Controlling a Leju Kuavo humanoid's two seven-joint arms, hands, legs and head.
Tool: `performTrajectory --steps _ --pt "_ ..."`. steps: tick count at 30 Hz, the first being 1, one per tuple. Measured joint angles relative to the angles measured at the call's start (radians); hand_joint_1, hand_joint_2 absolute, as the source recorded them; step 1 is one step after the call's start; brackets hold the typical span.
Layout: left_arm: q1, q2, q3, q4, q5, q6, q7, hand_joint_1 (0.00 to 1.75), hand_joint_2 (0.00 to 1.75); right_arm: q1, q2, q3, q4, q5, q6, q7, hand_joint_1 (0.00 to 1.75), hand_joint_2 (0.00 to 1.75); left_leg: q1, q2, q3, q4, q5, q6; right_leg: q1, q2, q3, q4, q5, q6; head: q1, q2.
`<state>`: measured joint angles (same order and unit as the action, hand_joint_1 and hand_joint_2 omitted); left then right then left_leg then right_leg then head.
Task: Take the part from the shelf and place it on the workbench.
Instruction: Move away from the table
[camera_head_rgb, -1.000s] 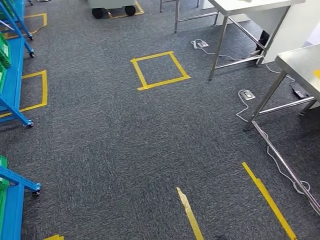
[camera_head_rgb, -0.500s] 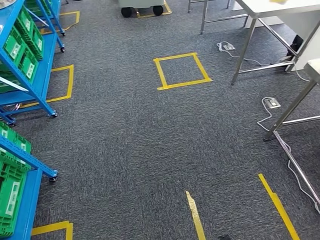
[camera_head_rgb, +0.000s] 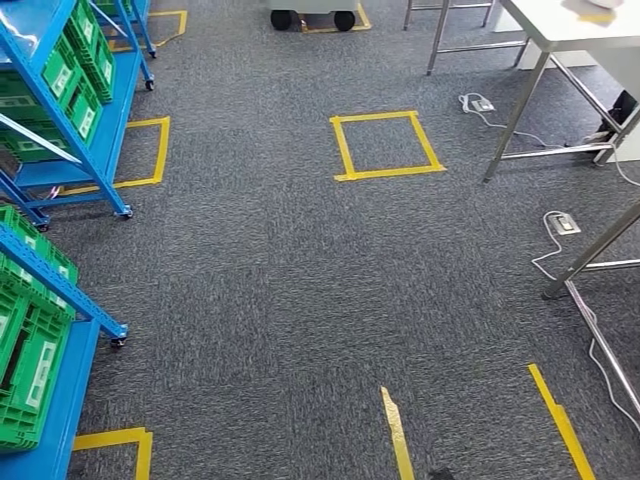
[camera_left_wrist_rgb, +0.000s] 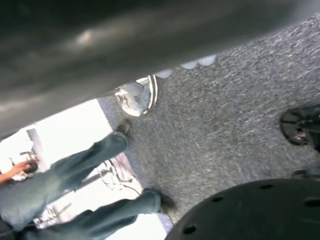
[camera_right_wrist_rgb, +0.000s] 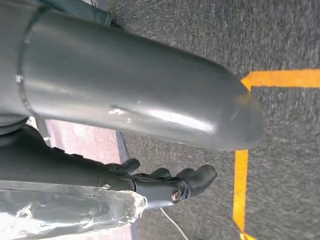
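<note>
Two blue shelves stand at the left in the head view, the near one (camera_head_rgb: 56, 285) and a farther one (camera_head_rgb: 113, 130), both loaded with green bins (camera_head_rgb: 30, 350). I cannot pick out the part among them. A white-topped workbench (camera_head_rgb: 562, 25) stands at the far right. My right hand (camera_right_wrist_rgb: 166, 185) hangs over the carpet, its dark fingers stretched out with nothing in them. My left hand (camera_left_wrist_rgb: 113, 45) is a blurred grey band, and how its fingers lie is unclear.
A yellow tape square (camera_head_rgb: 386, 145) marks the grey carpet ahead, with more tape strips (camera_head_rgb: 396, 435) near my feet. Steel table legs (camera_head_rgb: 589, 255) and a floor socket with cables (camera_head_rgb: 562, 225) lie at the right. A person's legs in jeans (camera_left_wrist_rgb: 75, 170) stand close by.
The camera has turned left: the whole scene has slid right, the blue shelves and green bins have come further into view, and the right-hand tables have moved toward the edge.
</note>
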<state>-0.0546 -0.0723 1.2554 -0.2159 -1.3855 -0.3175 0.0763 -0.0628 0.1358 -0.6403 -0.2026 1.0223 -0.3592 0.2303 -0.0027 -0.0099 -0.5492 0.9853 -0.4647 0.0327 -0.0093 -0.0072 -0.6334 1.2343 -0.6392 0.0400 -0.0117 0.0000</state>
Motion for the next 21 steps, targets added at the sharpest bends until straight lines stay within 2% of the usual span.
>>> performTrajectory --steps 1,2,3,5,6,7,11,14,16,19,21 --pt "0.0 0.0 0.0 0.0 0.0 0.0 0.0 0.0 0.0 0.001 0.0 0.0 0.0 0.0 0.0 -0.001 0.0 0.0 0.0 -0.004 0.0 0.0 0.0 0.0 -0.001 0.002 -0.023 0.04 -0.006 0.002 0.0 0.0" --pt "0.0 -0.001 0.001 0.0 0.0 0.0 0.0 0.0 0.0 0.002 0.0 0.0 0.0 -0.001 0.0 -0.003 0.0 0.0 0.0 -0.009 0.001 0.001 0.0 0.0 -0.001 0.002 -0.029 0.043 0.008 0.003 0.0 0.0" --pt "0.0 -0.001 0.001 0.0 0.0 0.0 0.0 0.0 0.0 0.003 0.0 0.0 0.0 -0.003 0.0 -0.006 0.0 0.0 0.0 -0.015 0.002 0.001 -0.001 -0.001 -0.002 0.003 -0.015 0.005 0.04 0.004 0.0 0.0" --pt "0.0 -0.002 0.002 0.0 0.0 0.0 0.0 0.0 0.0 0.002 0.0 -0.001 0.0 -0.007 0.0 -0.013 0.0 0.0 0.0 -0.024 0.006 0.003 -0.005 -0.007 -0.005 0.011 0.046 -0.133 0.112 0.004 0.001 0.0" --pt "0.0 -0.002 0.002 0.0 0.0 0.0 0.0 0.0 0.0 0.001 0.0 -0.001 0.0 -0.009 0.001 -0.017 0.0 0.0 -0.001 -0.027 0.005 0.006 -0.007 -0.011 -0.005 0.015 0.075 -0.19 0.132 0.002 0.001 0.0" --pt "0.0 -0.002 0.002 0.0 0.0 0.0 -0.001 0.0 0.0 0.0 0.0 -0.002 0.0 -0.01 0.003 -0.023 0.0 0.0 -0.003 -0.029 0.003 0.009 -0.009 -0.014 -0.006 0.019 0.092 -0.225 0.14 -0.001 0.001 0.0" --pt "0.001 0.001 0.003 0.0 0.001 0.0 -0.002 0.0 0.0 0.001 0.0 -0.003 0.0 -0.011 0.025 -0.053 0.0 0.0 -0.004 -0.032 -0.001 0.014 -0.006 0.004 -0.004 0.022 0.099 -0.24 0.139 -0.006 0.0 0.0" --pt "0.001 0.0 0.003 0.0 0.001 -0.002 -0.003 0.0 0.0 0.001 0.0 -0.002 0.0 -0.011 0.037 -0.071 0.0 0.0 -0.001 -0.032 0.0 0.011 -0.006 0.004 0.001 0.022 0.099 -0.239 0.138 -0.012 0.001 0.0" --pt "0.001 0.0 0.003 0.0 0.002 -0.003 -0.003 0.0 0.0 0.0 0.0 -0.002 0.0 -0.011 0.042 -0.084 0.0 0.0 0.0 -0.032 0.0 0.008 -0.005 0.0 0.003 0.021 0.099 -0.238 0.137 -0.017 0.001 0.0" --pt "0.001 0.0 0.003 0.0 0.002 -0.003 -0.004 0.0 0.0 0.0 0.0 -0.002 0.0 -0.007 0.058 -0.114 0.0 0.0 0.004 -0.032 0.0 0.006 -0.004 -0.021 0.005 0.021 0.098 -0.237 0.136 -0.02 0.001 0.0" --pt "0.001 0.0 0.003 0.0 0.002 -0.003 -0.004 0.0 0.0 0.0 0.0 -0.002 0.0 0.0 0.069 -0.125 0.0 0.0 0.005 -0.032 0.0 0.005 -0.004 -0.03 0.006 0.021 0.098 -0.237 0.136 -0.02 0.001 0.0"
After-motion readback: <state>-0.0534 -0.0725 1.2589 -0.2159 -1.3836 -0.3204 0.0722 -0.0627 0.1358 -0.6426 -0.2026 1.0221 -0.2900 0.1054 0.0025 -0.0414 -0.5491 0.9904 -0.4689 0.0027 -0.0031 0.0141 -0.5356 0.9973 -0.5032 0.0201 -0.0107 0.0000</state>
